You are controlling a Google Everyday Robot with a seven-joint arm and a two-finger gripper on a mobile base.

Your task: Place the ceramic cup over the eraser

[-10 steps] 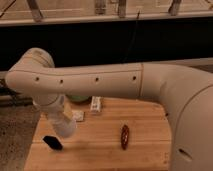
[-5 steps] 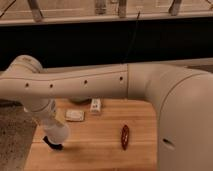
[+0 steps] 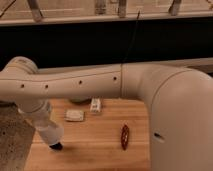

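Since the gripper (image 3: 46,123), low over the wooden table's (image 3: 100,147) front-left corner, hides its grip from you, the white tapered ceramic cup (image 3: 50,133) could land skewed on the small flat black eraser (image 3: 56,146) and tip.

One view only here, looking down and forward from up on the robot, right behind its own arm (image 3: 100,82), which fills the middle of the shot at close range. Beyond and below sits the wooden tabletop (image 3: 100,145), seen at a steep angle, with a dark wall behind. The end effector (image 3: 56,146) hangs low left over the tabletop.
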